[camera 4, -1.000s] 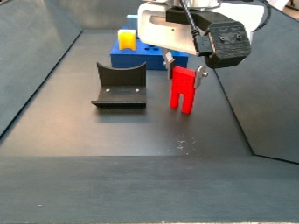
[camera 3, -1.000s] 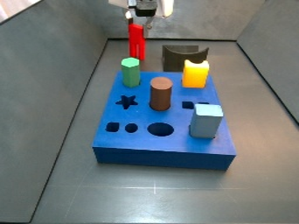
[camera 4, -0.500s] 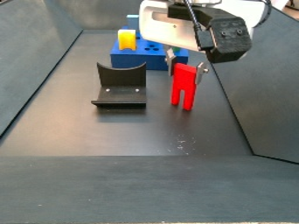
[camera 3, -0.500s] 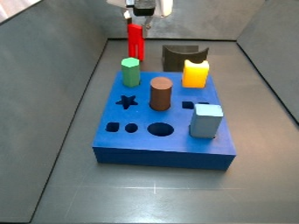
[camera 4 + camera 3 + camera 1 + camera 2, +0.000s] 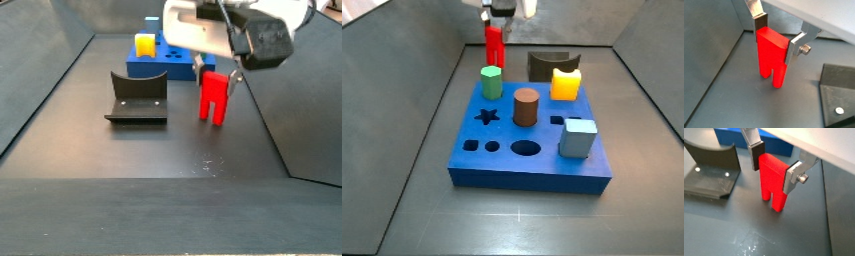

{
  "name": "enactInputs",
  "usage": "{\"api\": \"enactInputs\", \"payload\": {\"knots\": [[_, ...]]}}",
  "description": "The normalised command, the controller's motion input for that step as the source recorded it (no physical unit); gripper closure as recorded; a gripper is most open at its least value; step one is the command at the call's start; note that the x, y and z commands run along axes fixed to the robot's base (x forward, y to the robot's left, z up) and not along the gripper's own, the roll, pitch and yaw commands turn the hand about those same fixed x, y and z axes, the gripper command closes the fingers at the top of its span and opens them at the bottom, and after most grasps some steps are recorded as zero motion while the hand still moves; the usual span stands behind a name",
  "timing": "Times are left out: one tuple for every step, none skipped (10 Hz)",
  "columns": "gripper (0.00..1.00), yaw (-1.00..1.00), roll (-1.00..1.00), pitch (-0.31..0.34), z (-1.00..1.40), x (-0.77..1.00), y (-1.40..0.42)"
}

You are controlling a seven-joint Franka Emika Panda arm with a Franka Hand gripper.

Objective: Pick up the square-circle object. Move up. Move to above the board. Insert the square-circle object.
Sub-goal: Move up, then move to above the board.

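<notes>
Wrist view: claw (image 5: 774,168) clamping the upright bright red two-pronged flat block (image 5: 773,180) at its top; dark L-shaped fixture (image 5: 711,170) beside; blue slab (image 5: 734,135) behind.

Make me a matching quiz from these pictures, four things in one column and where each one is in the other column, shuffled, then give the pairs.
1. square-circle object
2. brown cylinder
3. fixture
4. gripper

A. standing on the board
B. on the floor beside the red piece
C. between the silver fingers
D. closed on the red piece's upper part

Pairs: 1-C, 2-A, 3-B, 4-D
</notes>
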Motion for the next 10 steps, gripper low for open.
{"api": "enactInputs", "payload": {"knots": [[1.0,0.01,-0.01,0.038,0.69,-0.01,-0.05],[1.0,0.01,-0.01,0.044,0.54,-0.01,-0.03],[1.0,0.01,-0.02,0.045,0.38,-0.01,-0.02],[1.0,0.01,-0.02,0.048,0.21,0.0,-0.02],[1.0,0.43,-0.12,0.111,1.0,0.02,0.15],[1.0,0.36,-0.12,0.121,1.0,0.01,0.14],[1.0,0.29,-0.12,0.112,1.0,0.01,0.14],[1.0,0.2,-0.11,0.097,1.0,0.02,0.13],[1.0,0.11,-0.09,0.082,1.0,0.02,0.12],[1.0,0.07,-0.09,0.076,1.0,0.02,0.11]]}}
